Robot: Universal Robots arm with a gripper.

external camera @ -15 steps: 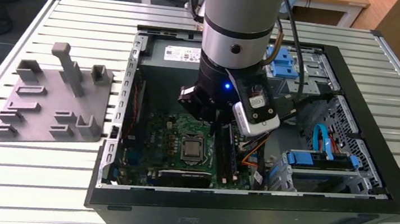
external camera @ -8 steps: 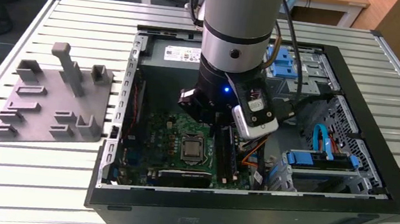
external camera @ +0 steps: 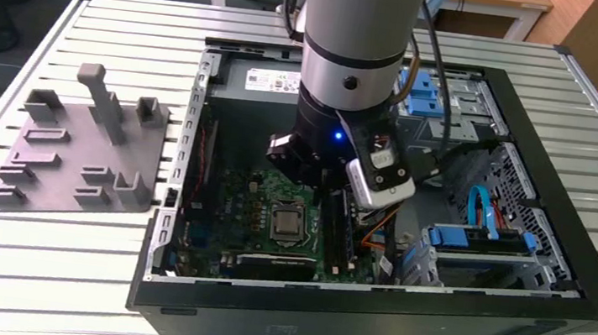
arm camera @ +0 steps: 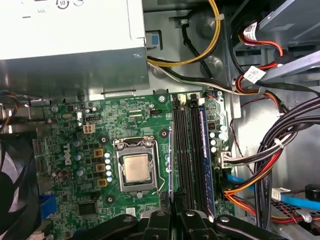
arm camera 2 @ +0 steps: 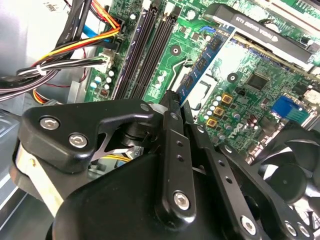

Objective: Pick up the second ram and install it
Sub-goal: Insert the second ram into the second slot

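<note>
A robot arm reaches down into an opened computer, its black two-fingered gripper (arm camera 2: 176, 100) pressed together on the second ram (arm camera 2: 202, 62), a long, thin blue circuit-board stick with black chips. It is pinched near its middle, so the rest of the stick runs out past the fingertips. The stick is held on edge, which by my reading keeps its contact edge facing the board.

In the first wrist view the stick is a narrow blue line (arm camera: 170, 160) running parallel to the long black memory slots (arm camera: 182, 150) just beside the tool. It sits on the side nearer the square silver processor in its metal-framed socket (arm camera: 136, 167). That alignment looks deliberate, though I cannot tell whether the stick touches a slot.

One step further from the fingers, past the bare slots, another blue memory stick (arm camera: 206, 150) is already seated. All of this rides on the large green motherboard (arm camera: 75, 135).

Beyond it, bundled black, red, orange and yellow cables (arm camera: 280, 150) run along the side of the chassis, and a grey metal power-supply box (arm camera: 70, 45) lies further off.

Farthest from the tool, outside the black steel computer case (external camera: 371, 328), a grey plastic tray with upright pegs (external camera: 62, 166) rests on the slatted metal table (external camera: 61, 276).
</note>
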